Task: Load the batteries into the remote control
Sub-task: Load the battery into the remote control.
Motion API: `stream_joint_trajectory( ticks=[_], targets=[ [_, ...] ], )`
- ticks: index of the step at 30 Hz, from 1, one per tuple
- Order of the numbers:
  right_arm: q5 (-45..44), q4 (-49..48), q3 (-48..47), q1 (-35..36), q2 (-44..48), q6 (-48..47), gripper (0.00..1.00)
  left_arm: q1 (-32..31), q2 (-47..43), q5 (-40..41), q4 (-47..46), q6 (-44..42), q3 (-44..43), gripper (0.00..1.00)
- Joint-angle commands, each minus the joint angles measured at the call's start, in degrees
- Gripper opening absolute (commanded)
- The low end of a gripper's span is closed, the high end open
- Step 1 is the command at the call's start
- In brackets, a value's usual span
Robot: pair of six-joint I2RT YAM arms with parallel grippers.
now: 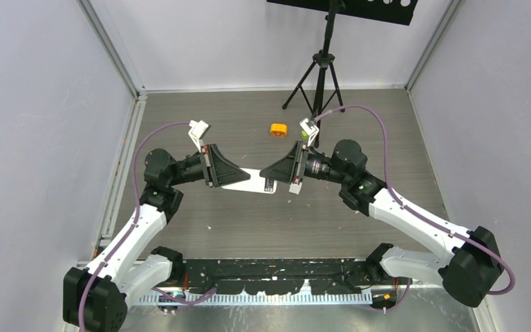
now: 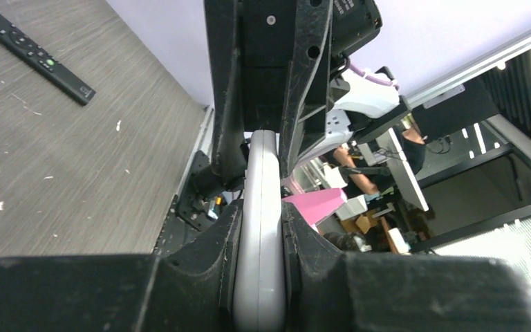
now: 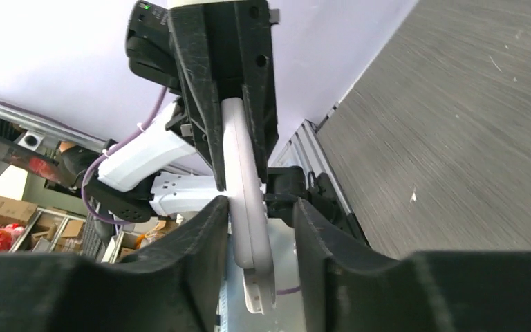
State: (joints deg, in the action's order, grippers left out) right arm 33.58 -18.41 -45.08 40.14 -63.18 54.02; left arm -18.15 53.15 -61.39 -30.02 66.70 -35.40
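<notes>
Left end effector (image 2: pixel 261 218) pinches flat white plastic remote (image 2: pixel 259 290) mid-air over grey wood-grain desk (image 1: pixel 249 228); right end effector (image 3: pixel 256 221) spread loosely around its right end. Remote seen edge-on from the wrists, one face showing from above.

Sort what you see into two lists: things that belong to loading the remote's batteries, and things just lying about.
For the job:
- white remote
- left gripper, jaws shut on the remote
- right gripper, jaws round its other end, a gap on one side
- what look like two batteries in the white remote

Lying about:
- black remote
- orange block
- tripod
</notes>
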Motion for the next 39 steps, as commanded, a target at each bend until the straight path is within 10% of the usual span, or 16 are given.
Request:
stream_joint_trajectory(
  ticks=[1,9,21,30,39],
  targets=[
    [1.79,-11.59,-0.11,0.73,-1.25,6.56,0.40,-0.22,0.31,-0.34,-8.38,6.30,-0.95,0.00],
    [-5.33,-17.42,1.47,2.19,-1.83,12.70,0.15,-0.22,-0.07,5.51,-10.28,12.36,-1.48,0.15],
    [-28.76,-20.26,5.32,5.49,-3.21,15.23,0.11,-0.22,-4.43,24.31,-8.39,18.47,4.88,0.74],
    [-39.80,-19.43,4.99,8.11,-6.11,19.55,0.10,-0.66,-5.86,31.25,-12.89,17.85,9.32,0.75],
    [-39.86,-19.61,3.08,11.84,-9.51,19.51,0.10,-0.66,-4.78,33.66,-12.58,15.86,10.35,0.45]
  ],
)
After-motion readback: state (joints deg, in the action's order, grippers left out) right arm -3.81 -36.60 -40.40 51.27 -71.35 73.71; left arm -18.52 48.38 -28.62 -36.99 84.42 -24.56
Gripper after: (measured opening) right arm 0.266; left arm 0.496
